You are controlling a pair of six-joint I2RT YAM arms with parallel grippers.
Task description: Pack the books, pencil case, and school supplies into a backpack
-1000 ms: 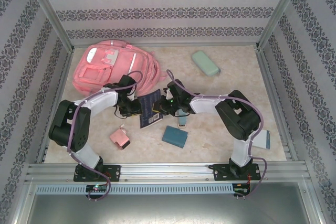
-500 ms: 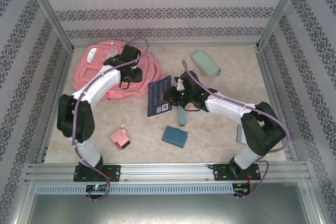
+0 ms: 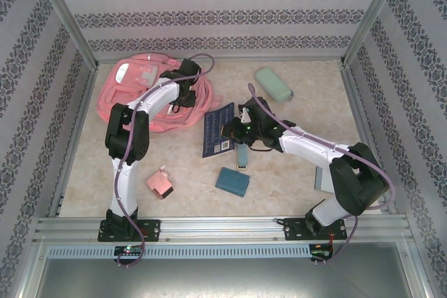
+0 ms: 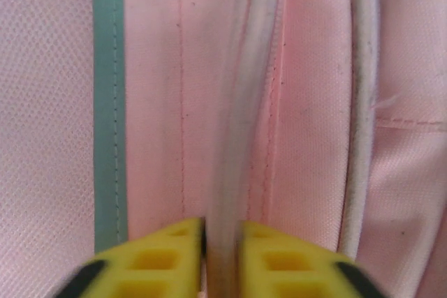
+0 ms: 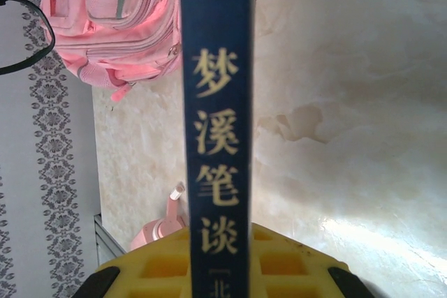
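Observation:
The pink backpack (image 3: 136, 95) lies at the back left. My left gripper (image 3: 187, 93) is at its right edge. In the left wrist view its yellow fingertips (image 4: 171, 256) are shut on a pale, whitish fold of the backpack (image 4: 230, 137). My right gripper (image 3: 235, 129) is shut on a dark navy book (image 3: 218, 129), held off the table just right of the backpack. In the right wrist view the book's spine (image 5: 216, 102) with yellow characters stands between the jaws of the gripper (image 5: 220, 263). The mint pencil case (image 3: 273, 84) lies at the back right.
A slim light-teal bar (image 3: 242, 155) lies under my right forearm, with a dark-teal block (image 3: 232, 181) in front of it. A pink boxy piece (image 3: 160, 183) sits front left. A grey-blue flat rectangle (image 3: 322, 179) shows partly behind the right arm. Patterned walls enclose the table.
My left gripper reached back across the backpack, opened briefly, then shut on the fold at its right edge. My right gripper carried the navy book slightly right and back.

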